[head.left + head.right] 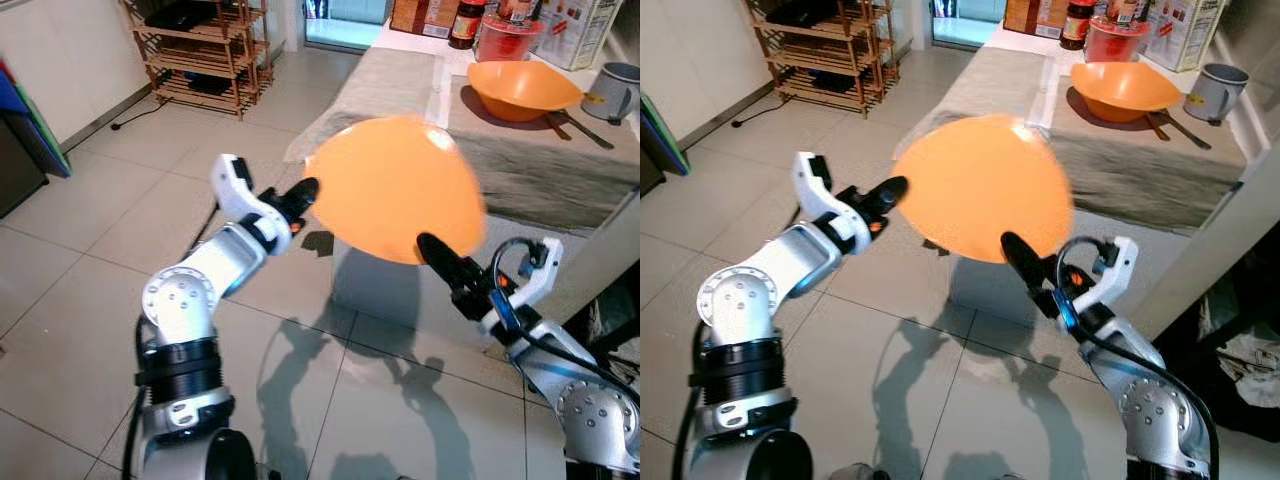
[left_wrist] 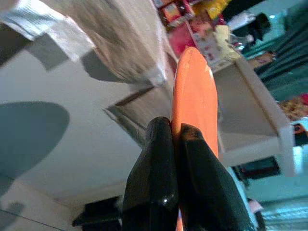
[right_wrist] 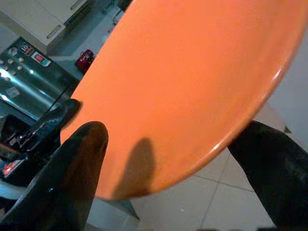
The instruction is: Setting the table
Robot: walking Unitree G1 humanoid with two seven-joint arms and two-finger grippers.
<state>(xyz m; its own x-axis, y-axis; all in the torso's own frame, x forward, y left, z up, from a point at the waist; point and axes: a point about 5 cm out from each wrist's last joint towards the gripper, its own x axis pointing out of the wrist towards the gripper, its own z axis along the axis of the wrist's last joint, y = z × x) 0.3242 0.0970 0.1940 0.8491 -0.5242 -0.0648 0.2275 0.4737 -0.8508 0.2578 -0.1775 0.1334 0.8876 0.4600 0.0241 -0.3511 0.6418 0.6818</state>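
Left eye view: the robot holds an orange plate (image 1: 395,190) up in the air in front of it, over the tiled floor (image 1: 90,300) and just short of the counter (image 1: 560,170) ahead. The left gripper (image 1: 303,193) pinches the plate's rim on the robot's left side; the left wrist view shows its two black fingers (image 2: 154,178) pressed together on the thin orange edge, one on each face. The right gripper (image 1: 432,250) sits at the plate's lower edge on the robot's right, and the right wrist view shows its fingers (image 3: 72,178) spread wide with the plate's rim passing between them (whether either finger actually touches the plate cannot be told). The plate is tilted, its broad face turned toward the camera. On the counter, which is covered with a grey cloth (image 1: 540,160), an orange bowl (image 1: 520,88) rests on a dark mat, with dark utensils (image 1: 575,125) lying just beside it and a grey mug (image 1: 618,90) near the far right edge. Jars and boxes (image 1: 480,20) stand at the counter's back. A wooden shelf rack (image 1: 200,50) stands against the wall on the left.
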